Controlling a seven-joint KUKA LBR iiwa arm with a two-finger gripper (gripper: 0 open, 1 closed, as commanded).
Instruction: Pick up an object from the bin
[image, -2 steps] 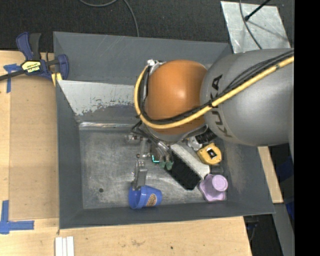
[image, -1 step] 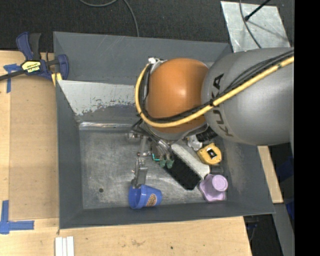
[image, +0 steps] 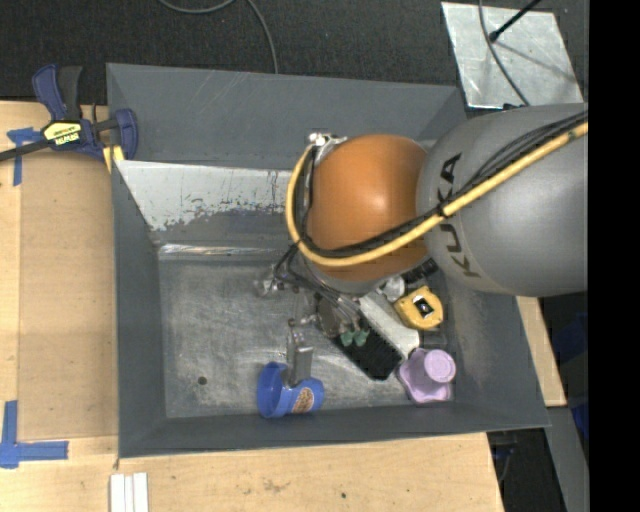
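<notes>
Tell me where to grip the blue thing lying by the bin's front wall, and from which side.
Come straight down, where the gripper hangs, and probably take the blue thing across its narrow middle. It lies lengthwise along the bin's front wall, so a side approach looks blocked there; bare floor lies behind it.

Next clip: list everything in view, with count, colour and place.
Bin: one, grey, middle of view.
Blue thing: one, blue with an orange end, front wall, under the gripper.
Cup: one, purple, front right corner.
Tape measure: one, yellow, right side, beside the arm.
Black block: one, black, left of the cup.
White piece: one, white, between block and tape measure.
Gripper: one, grey, over the blue thing.
Arm: one, grey with orange cover, from the right.
</notes>
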